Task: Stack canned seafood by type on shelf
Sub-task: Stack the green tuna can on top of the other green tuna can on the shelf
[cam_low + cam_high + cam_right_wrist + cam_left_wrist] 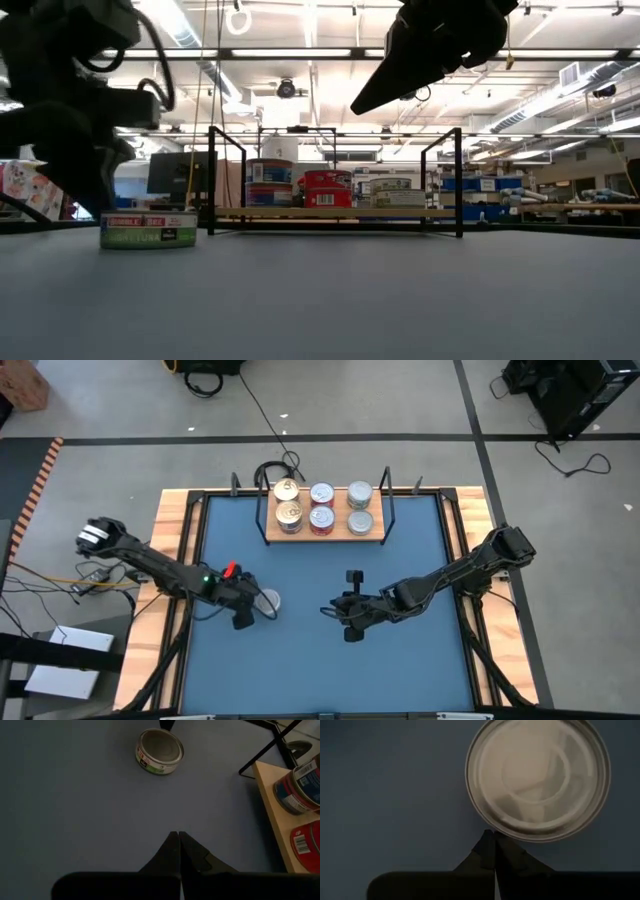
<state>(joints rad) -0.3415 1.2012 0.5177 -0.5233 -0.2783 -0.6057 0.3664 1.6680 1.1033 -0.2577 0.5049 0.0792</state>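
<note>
- While my left gripper (pixel 494 836) hovers pinched shut, empty, right beside a lone silver-lidded tin (pixel 538 779), that tin sits on the blue table (pixel 400 660), well apart from the shelf (pixel 325 530).
- More than six tins (pixel 321 507) sit on the shelf, some stacked.
- My right gripper (pixel 179 836) is clenched too, empty, mid-table.

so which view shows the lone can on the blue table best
The left wrist view: the lone can's silver lid fills the frame beside the shut left gripper. The low view shows only its green label side-on, the right wrist view shows it small, and the high view shows most of its lid, but small, beside the left gripper.
</note>
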